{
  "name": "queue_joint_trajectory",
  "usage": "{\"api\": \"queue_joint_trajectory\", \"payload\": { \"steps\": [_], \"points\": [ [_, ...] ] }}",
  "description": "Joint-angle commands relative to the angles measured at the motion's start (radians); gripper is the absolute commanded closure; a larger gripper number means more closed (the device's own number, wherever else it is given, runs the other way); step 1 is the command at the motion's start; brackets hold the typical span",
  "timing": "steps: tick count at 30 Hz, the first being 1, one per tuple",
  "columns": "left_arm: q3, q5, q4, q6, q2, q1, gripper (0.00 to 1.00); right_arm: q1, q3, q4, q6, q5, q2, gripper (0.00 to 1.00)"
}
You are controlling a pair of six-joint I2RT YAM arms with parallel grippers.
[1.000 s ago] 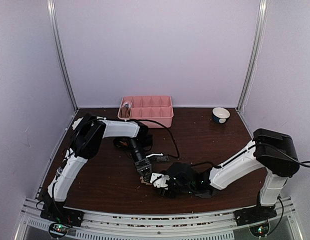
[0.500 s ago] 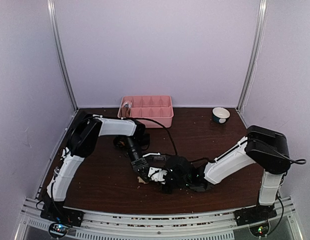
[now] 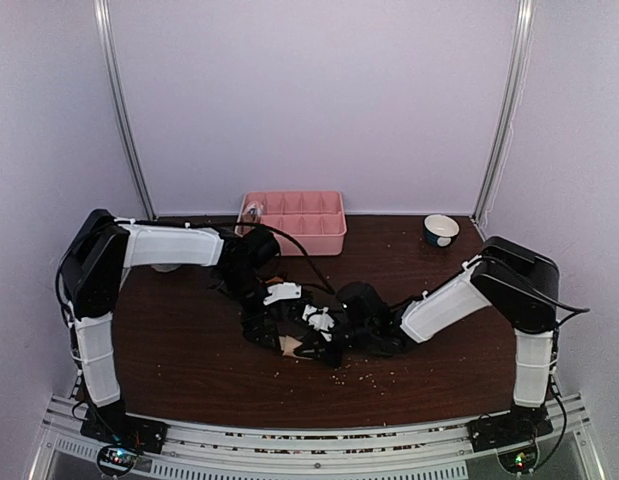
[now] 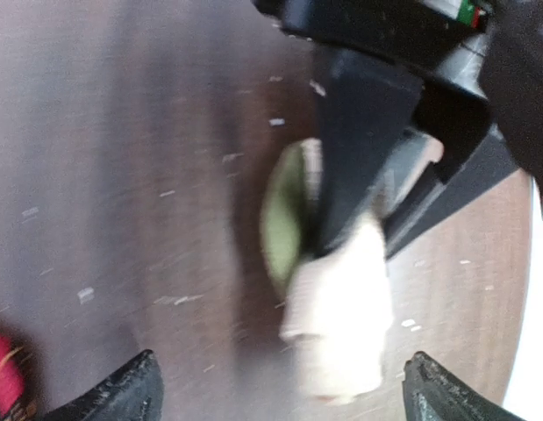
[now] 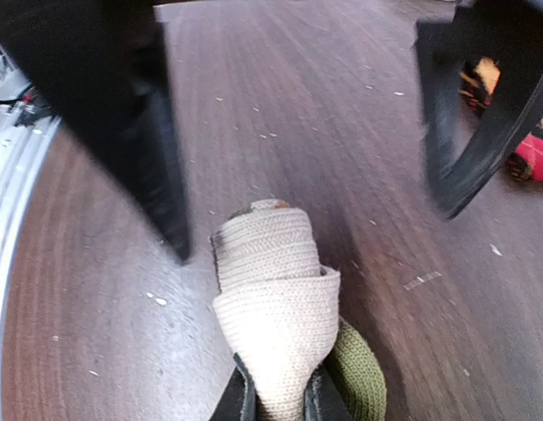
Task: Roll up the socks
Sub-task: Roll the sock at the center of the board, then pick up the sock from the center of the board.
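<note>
A cream sock with an olive toe (image 5: 275,289) lies rolled into a tight bundle on the dark table. My right gripper (image 5: 282,402) is shut on the bundle's near end, and the olive part (image 5: 357,373) bulges out beside the fingers. In the left wrist view the same sock (image 4: 337,311) sits between my left gripper's (image 4: 280,399) widely spread fingertips (image 4: 122,395), touching neither; that gripper is open. From above, both grippers meet at the sock (image 3: 292,346) in the middle of the table. A red and orange sock (image 5: 527,151) lies just beyond.
A pink compartment tray (image 3: 307,228) stands at the back with something in its left end. A small bowl (image 3: 441,230) sits at the back right. Crumbs dot the table near the front. A red sock edge (image 4: 3,373) shows at the left.
My left gripper has opened and let go of the cream roll. The left arm has swung back and left. The right gripper has shut on the roll and carried it further from the front edge.
</note>
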Motion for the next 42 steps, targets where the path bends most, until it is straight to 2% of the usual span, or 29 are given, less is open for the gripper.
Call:
{"api": "queue_joint_trajectory", "payload": {
  "steps": [1, 4, 5, 7, 11, 15, 23, 24, 25, 30, 35, 36, 39, 41, 42],
  "points": [
    [-0.11, -0.05, 0.198, 0.035, -0.101, -0.038, 0.08, -0.047, -0.014, -0.301, 0.129, -0.082, 0.16, 1.0],
    [-0.147, -0.083, 0.256, 0.059, -0.105, -0.076, 0.26, -0.072, 0.0, -0.291, 0.198, -0.131, 0.203, 1.0],
    [-0.157, -0.099, 0.279, 0.062, -0.108, -0.086, 0.29, -0.082, 0.0, -0.28, 0.223, -0.146, 0.212, 1.0],
    [-0.169, -0.127, 0.31, 0.064, -0.111, -0.104, 0.3, -0.105, 0.004, -0.266, 0.278, -0.181, 0.225, 1.0],
    [-0.165, -0.13, 0.308, 0.067, -0.116, -0.127, 0.28, -0.151, 0.029, -0.252, 0.387, -0.261, 0.263, 1.0],
    [-0.164, -0.078, 0.267, 0.071, -0.141, -0.138, 0.25, -0.165, 0.05, -0.287, 0.394, -0.244, 0.282, 1.0],
    [-0.179, -0.123, 0.212, 0.054, -0.241, -0.103, 0.13, -0.172, 0.06, -0.343, 0.377, -0.156, 0.281, 1.0],
    [-0.182, -0.144, 0.223, 0.038, -0.266, -0.092, 0.07, -0.172, 0.055, -0.333, 0.385, -0.153, 0.277, 1.0],
    [-0.184, -0.165, 0.235, 0.016, -0.291, -0.08, 0.03, -0.173, 0.046, -0.312, 0.395, -0.149, 0.269, 1.0],
    [-0.091, -0.326, 0.182, -0.094, -0.364, 0.021, 0.02, -0.173, -0.001, -0.194, 0.431, -0.125, 0.221, 1.0],
    [0.051, -0.428, 0.112, -0.234, -0.402, 0.18, 0.02, -0.172, -0.007, -0.217, 0.411, -0.098, 0.191, 1.0],
    [0.062, -0.409, 0.11, -0.24, -0.411, 0.208, 0.02, -0.173, -0.003, -0.224, 0.42, -0.107, 0.191, 1.0],
    [0.103, -0.217, 0.032, -0.146, -0.416, 0.295, 0.02, -0.174, -0.016, -0.158, 0.523, -0.178, 0.184, 1.0],
    [0.074, -0.18, 0.0, -0.028, -0.431, 0.252, 0.02, -0.176, -0.032, -0.041, 0.649, -0.247, 0.19, 1.0],
    [0.013, -0.195, 0.022, 0.018, -0.463, 0.193, 0.02, -0.178, -0.037, 0.024, 0.722, -0.278, 0.198, 1.0]
  ]
}}
